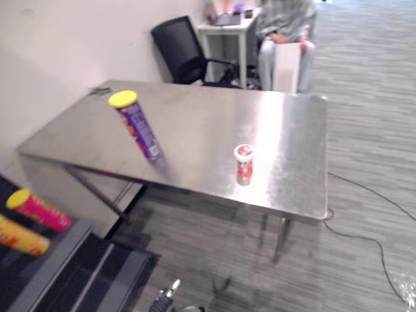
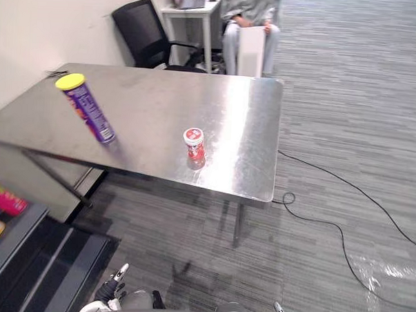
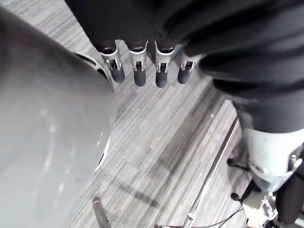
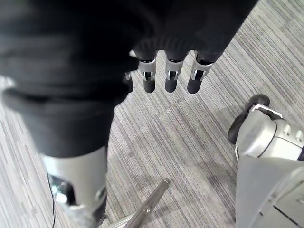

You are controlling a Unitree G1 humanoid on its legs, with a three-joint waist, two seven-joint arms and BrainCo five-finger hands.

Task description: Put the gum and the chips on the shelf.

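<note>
We see both task items on the desk [image 1: 196,121], neither yet touched. The chips [image 1: 137,125], a tall purple can with a yellow lid, stand on the desk's left part. The gum [image 1: 244,161], a small red tub with a white lid, sits well apart from it, closer to the desk's near edge.

The left robot hand [image 3: 137,71] and the right robot hand [image 4: 170,78] hang low over the carpet on the near side of the desk. Each has its fingers released and holds nothing.

The shelf [image 1: 58,260] lies below the desk's near left corner and already carries a pink can [image 1: 40,211] and a yellow can [image 1: 17,234].

We judge the work not yet begun, and we expect several risks.
- The chips are tall and narrow, so a sideways brush from a reaching finger could topple them and let them roll off the desk.
- The gum is small and smooth, so a loose pinch could nudge it over the near edge.
- At the shelf, a careless placement could knock the cans standing there.
- A person [image 1: 286,35] sits beyond the desk's far end, so wide arm swings are unwise.
</note>
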